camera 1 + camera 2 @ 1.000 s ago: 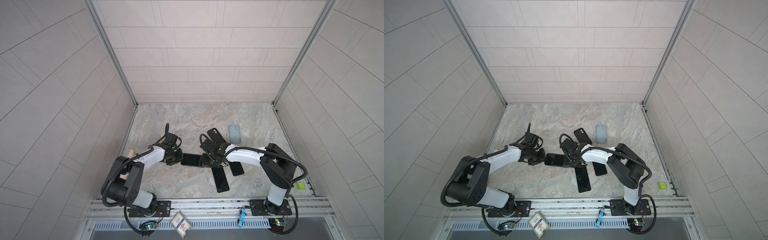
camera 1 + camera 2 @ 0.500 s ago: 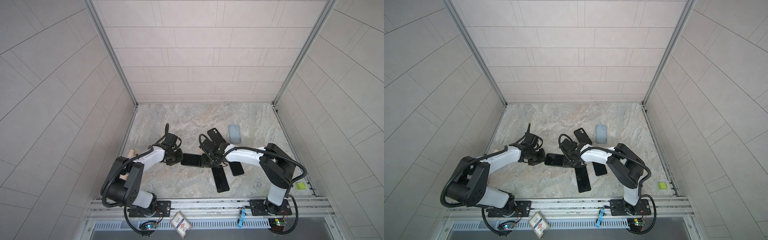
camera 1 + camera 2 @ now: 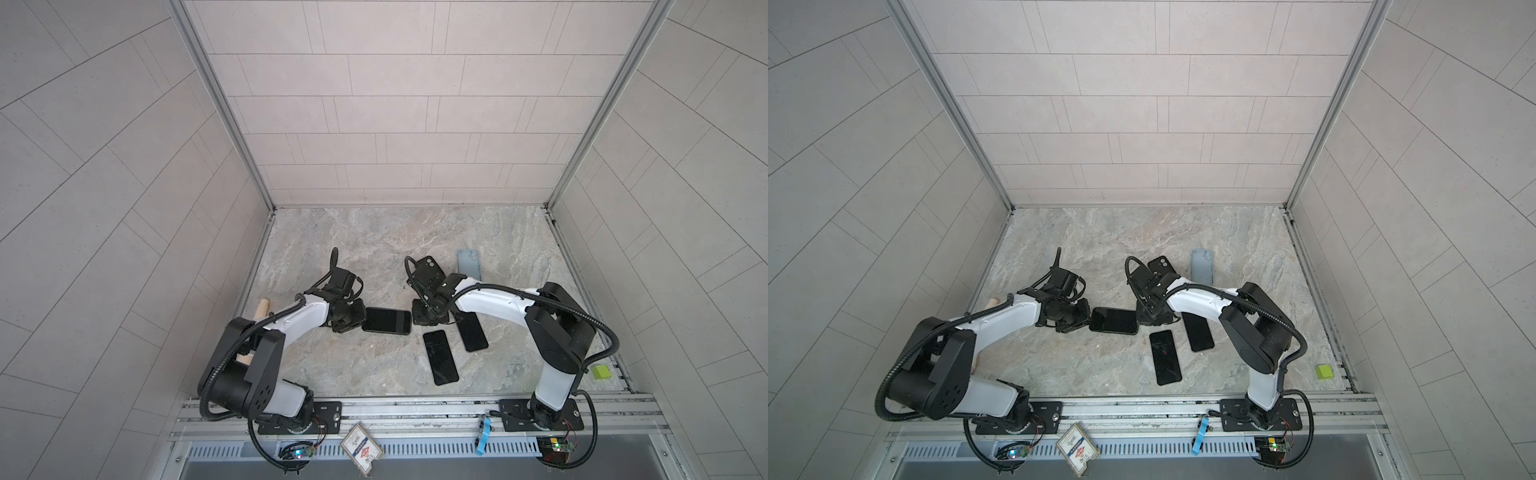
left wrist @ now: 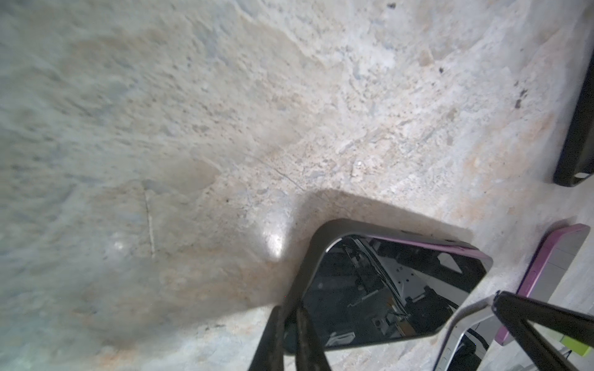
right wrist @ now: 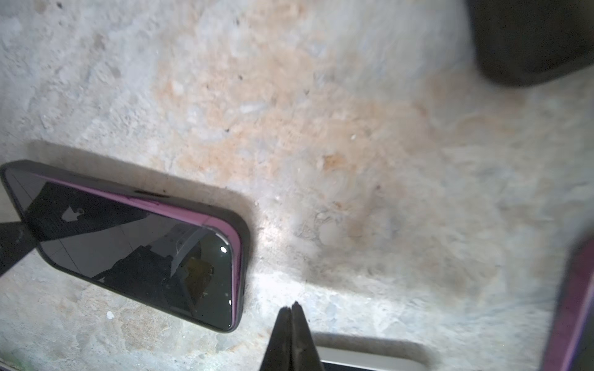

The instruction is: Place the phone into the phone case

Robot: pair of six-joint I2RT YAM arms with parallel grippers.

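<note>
Gripping the phone (image 3: 386, 321) by one end, the left claw (image 3: 360, 322) sits low over the bench (image 3: 353, 365). The right claw (image 5: 292, 313) is closed and empty.

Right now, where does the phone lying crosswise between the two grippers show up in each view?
In a top view: phone lies mid-table between left gripper and right gripper.
In a top view: same spot.
Left wrist: close up, one end at the left gripper.
Right wrist: close up, purple edge facing the right gripper.
Shared landmark: the marbled table beneath it.
</note>
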